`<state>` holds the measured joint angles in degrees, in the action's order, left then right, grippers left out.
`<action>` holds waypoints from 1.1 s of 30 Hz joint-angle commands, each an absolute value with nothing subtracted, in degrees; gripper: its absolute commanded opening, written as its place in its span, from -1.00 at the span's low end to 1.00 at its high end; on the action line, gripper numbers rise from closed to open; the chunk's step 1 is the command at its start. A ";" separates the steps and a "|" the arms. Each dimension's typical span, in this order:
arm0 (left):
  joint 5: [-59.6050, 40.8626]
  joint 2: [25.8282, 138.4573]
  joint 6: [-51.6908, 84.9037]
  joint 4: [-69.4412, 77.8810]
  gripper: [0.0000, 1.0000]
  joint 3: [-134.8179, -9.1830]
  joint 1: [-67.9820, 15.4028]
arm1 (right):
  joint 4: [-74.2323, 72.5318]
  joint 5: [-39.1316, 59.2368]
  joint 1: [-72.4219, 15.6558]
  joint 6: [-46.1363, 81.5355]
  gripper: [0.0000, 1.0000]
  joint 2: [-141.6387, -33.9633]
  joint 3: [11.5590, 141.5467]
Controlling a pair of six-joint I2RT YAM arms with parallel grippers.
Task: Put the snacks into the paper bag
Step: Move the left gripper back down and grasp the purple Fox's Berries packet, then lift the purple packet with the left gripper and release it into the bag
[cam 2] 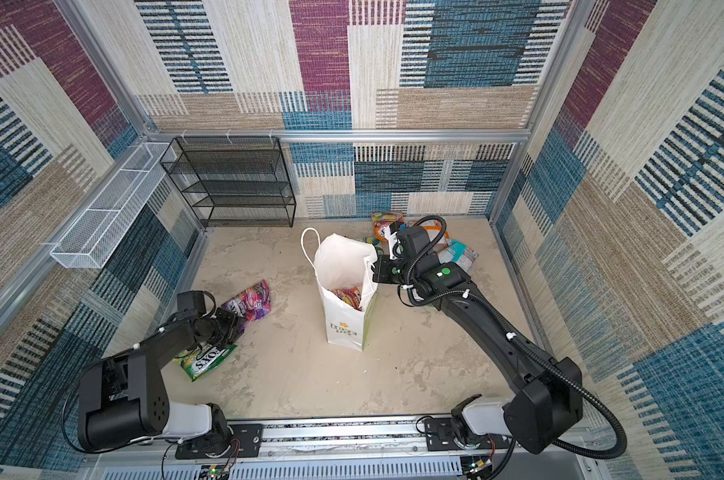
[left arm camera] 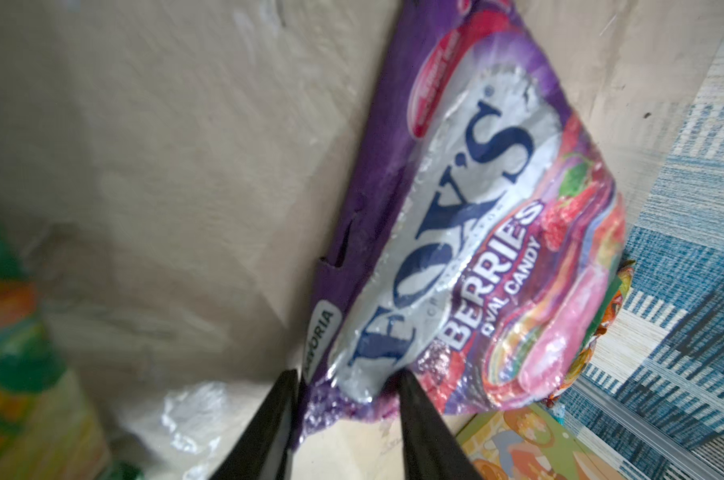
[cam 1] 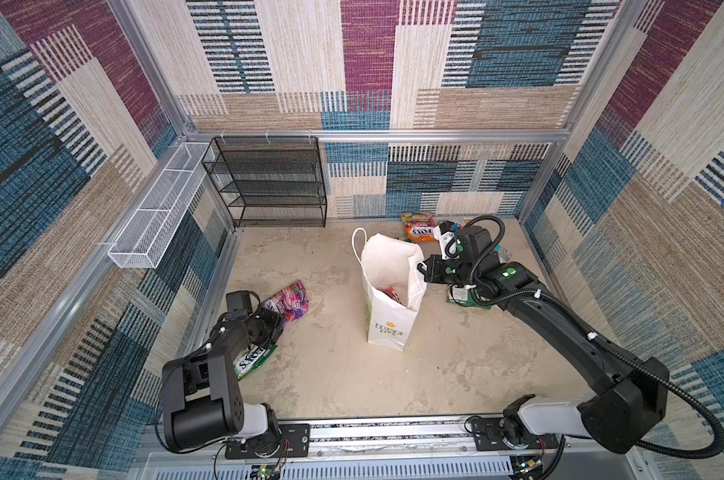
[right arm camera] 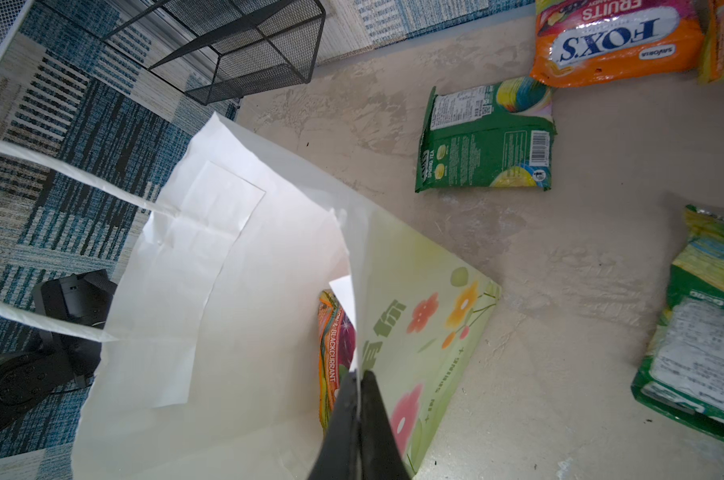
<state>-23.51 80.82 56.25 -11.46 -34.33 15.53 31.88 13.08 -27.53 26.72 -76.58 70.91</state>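
The white paper bag [cam 1: 387,320] [cam 2: 343,322] stands upright mid-floor, with one snack packet [cam 2: 347,295] [right arm camera: 335,345] inside. My right gripper [cam 1: 421,268] [right arm camera: 358,374] is shut on the bag's [right arm camera: 210,291] rim, one finger on each side of the wall. Beside the left wall, my left gripper [cam 1: 273,327] [left arm camera: 345,374] pinches the near end of a purple FOX'S snack packet [cam 1: 287,303] [left arm camera: 476,208]. A green packet [cam 1: 252,363] lies under that arm. Orange [right arm camera: 613,41], green [right arm camera: 487,141] and teal-white [cam 2: 460,253] packets lie behind the bag.
A black mesh rack [cam 1: 268,183] stands against the back wall. A white wire basket [cam 1: 156,216] hangs on the left wall. Another green packet [right arm camera: 700,324] lies under the right arm. The bag's cord handle [cam 1: 358,245] sticks up at its far side.
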 commanded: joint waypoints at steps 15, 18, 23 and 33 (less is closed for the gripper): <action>-27.36 66.55 52.72 -19.78 -1.00 -39.44 16.33 | 34.10 12.54 -27.52 25.68 -1.00 -75.28 72.68; -26.85 61.29 49.66 -25.13 -1.00 -42.47 16.26 | 34.01 12.40 -27.51 25.58 -1.00 -75.23 72.73; -25.53 57.29 43.72 -34.13 -1.00 -48.70 16.08 | 33.66 12.75 -27.58 25.64 -1.00 -75.49 72.72; -28.98 56.70 38.83 -40.49 -1.00 -59.10 11.56 | 33.97 12.95 -27.53 25.25 -1.00 -76.35 73.71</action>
